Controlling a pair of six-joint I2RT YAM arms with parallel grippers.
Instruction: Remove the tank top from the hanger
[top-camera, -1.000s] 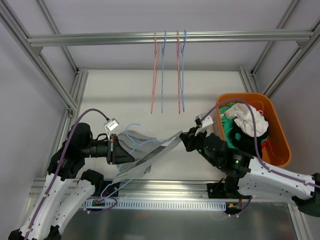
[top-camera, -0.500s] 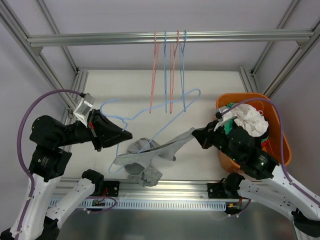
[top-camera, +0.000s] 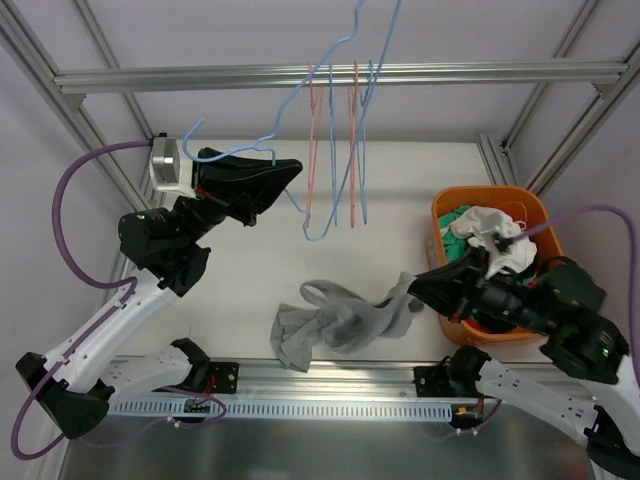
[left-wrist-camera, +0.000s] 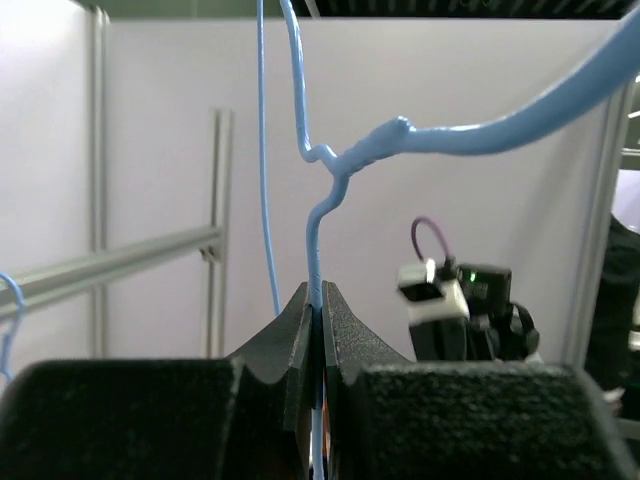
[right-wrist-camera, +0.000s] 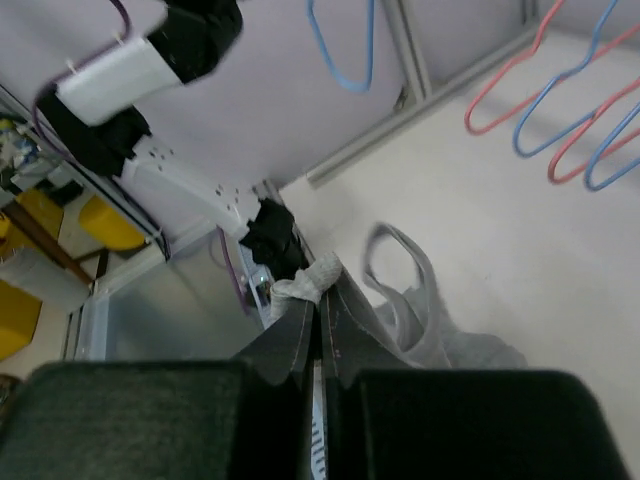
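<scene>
The grey tank top (top-camera: 330, 322) is lying crumpled on the tabletop (top-camera: 230, 250) close to the middle of its near edge, with the right tool (top-camera: 408, 287) sitting just to its right. The garment's long axis is running left to right, roughly parallel with that near edge. Its bunched body is resting at the left end, and one thin strip of fabric is rising at the right end into the tool. The right tool is pinching this strip with its jaws closed tight — the wrist view is showing a small pale wad of cloth right at the fingertips. The left tool (top-camera: 295, 168) is hanging high over the far left part of the tabletop, well apart from the garment. Its jaws are closed on the wire of a light blue hanger (left-wrist-camera: 470, 137), which is reaching up past the overhead rail (top-camera: 450, 72). No cloth is showing on that hanger, so the tank top is appearing free of it. The right arm is plainly the nearer one — and the orange basket (top-camera: 490, 190) of clothes is standing beside it at the right edge. The fabric is looking thin, soft and limp, with looped arm openings showing.
</scene>
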